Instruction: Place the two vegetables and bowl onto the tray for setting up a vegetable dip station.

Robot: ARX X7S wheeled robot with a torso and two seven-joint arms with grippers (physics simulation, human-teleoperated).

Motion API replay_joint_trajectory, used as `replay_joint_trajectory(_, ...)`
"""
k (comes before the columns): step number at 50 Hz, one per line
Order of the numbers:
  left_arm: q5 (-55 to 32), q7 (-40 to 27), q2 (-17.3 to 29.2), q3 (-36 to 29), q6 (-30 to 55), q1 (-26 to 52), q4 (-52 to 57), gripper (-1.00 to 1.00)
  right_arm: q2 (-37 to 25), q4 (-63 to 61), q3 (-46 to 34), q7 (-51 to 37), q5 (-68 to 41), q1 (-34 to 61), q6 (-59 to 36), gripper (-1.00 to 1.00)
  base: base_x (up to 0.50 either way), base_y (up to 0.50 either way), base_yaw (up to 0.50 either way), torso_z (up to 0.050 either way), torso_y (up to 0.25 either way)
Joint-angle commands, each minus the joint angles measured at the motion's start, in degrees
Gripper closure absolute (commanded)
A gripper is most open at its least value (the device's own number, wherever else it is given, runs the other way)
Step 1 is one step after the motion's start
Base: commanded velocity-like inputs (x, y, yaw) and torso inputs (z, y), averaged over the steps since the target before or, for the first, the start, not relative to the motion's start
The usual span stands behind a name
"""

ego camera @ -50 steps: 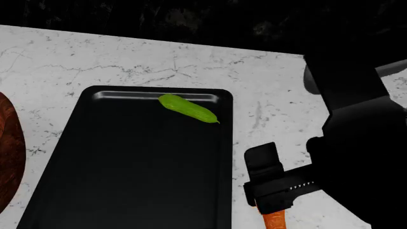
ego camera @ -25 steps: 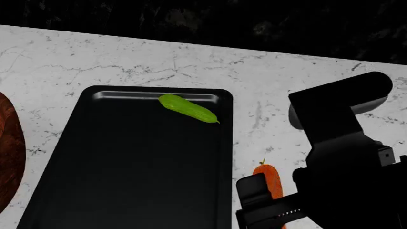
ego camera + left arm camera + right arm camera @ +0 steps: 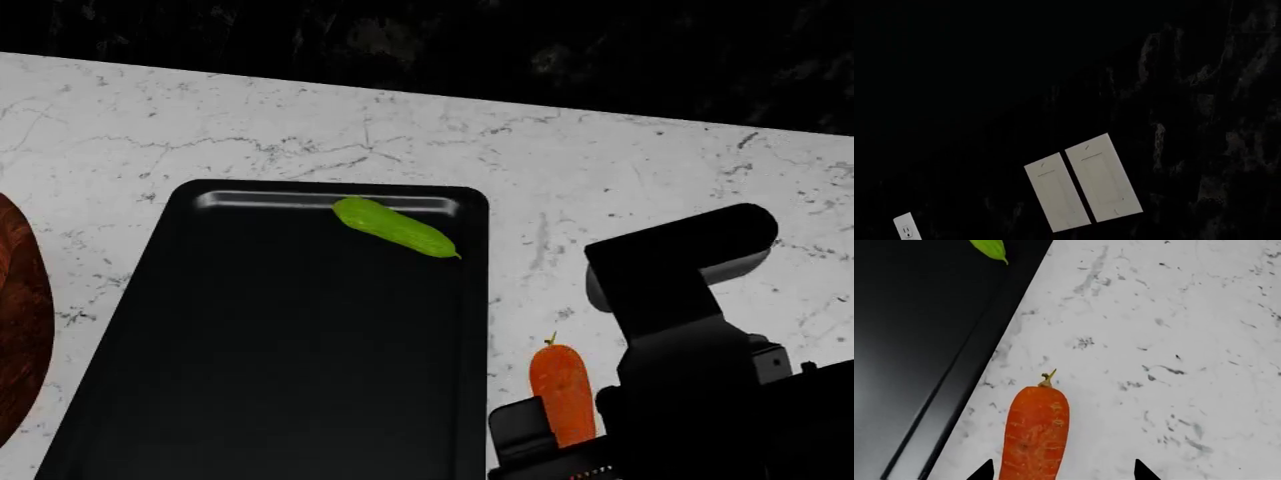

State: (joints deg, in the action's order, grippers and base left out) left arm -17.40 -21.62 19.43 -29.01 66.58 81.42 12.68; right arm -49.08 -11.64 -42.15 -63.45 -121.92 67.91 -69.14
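The right pincer point(image 3: 1062, 471) shows in its wrist view only as two dark fingertips point(image 3: 982, 471) spread wide apart, and the carrot point(image 3: 1034, 435) lies on the white marble surface point(image 3: 1174, 340) between them, crowded toward one tip with bare surface on its other side; whether that tip touches the carrot cannot be told. The carrot's thick end with its small green stem points away from the pincer, and its tapered end runs out of the picture. From the head view the right arm's dark bulk fills the lower right corner, and the carrot point(image 3: 561, 390) pokes out from the pincer point(image 3: 554, 455) toward the back of the surface point(image 3: 601, 160), just beside the long right edge of the black tray point(image 3: 267, 380) but not on it. The cucumber point(image 3: 395, 228) rests on the tray at its far end, slanted, one end over the shiny strip along the short edge. A slice of the wooden bowl point(image 3: 16, 320) shows at the left edge, on the surface, apart from the tray. The left pincer is not seen; its wrist camera faces a dark wall with two white switch plates point(image 3: 1084, 182) and an outlet point(image 3: 906, 227).
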Motion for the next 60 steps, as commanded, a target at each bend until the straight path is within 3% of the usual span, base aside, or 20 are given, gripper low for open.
replay_joint_trajectory(1,-1.5,1.97,-1.37,2.22,-0.01,0.29,-0.79,-1.0,1.43,0.11,1.2,4.43,4.22,-2.79,0.79,-1.0,0.0,0.0,0.0,0.0,0.0)
replay_joint_trajectory(19,-1.69,1.7,-1.37,1.9,0.11,0.05,-0.7,-1.0,1.71,1.96,1.02,9.6,9.82,-6.35,1.36,-1.0,0.0,0.0,0.0,-0.001,-0.002)
replay_joint_trajectory(20,-1.66,1.72,-1.38,1.84,-0.09,0.04,-0.83,-1.0,1.54,2.03,0.88,9.15,9.72,-6.65,1.56,1.0,0.0,0.0,0.0,0.0,0.0)
replay_joint_trajectory(35,-1.97,1.62,-1.48,1.76,0.29,0.36,-0.49,-1.0,-0.32,-0.82,2.08,4.64,5.88,-3.88,3.19,1.0,0.0,0.0,0.0,-0.001,-0.003)
replay_joint_trajectory(43,-2.19,1.48,-1.6,2.01,0.34,0.4,-0.4,-1.0,1.68,-0.24,2.13,-0.48,-2.81,2.43,5.59,1.0,0.0,0.0,0.0,0.0,0.0)
replay_joint_trajectory(53,-2.3,1.47,-1.29,2.1,0.29,0.5,-0.42,-1.0,5.27,2.27,2.29,-2.57,-5.97,8.34,7.66,1.0,0.0,0.0,0.0,0.0,0.0)
replay_joint_trajectory(57,-2.47,1.4,-1.27,2.44,0.37,0.53,-0.36,-1.0,7.57,5.52,-2.29,-7.59,-9.58,11.61,6.89,1.0,0.0,0.0,0.0,0.0,0.0)
replay_joint_trajectory(60,-2.49,1.28,-1.3,2.58,0.34,0.53,-0.46,-1.0,9.9,5.3,-2.42,-6.53,-7.32,12.57,6.37,1.0,0.0,0.0,0.0,0.0,0.0)
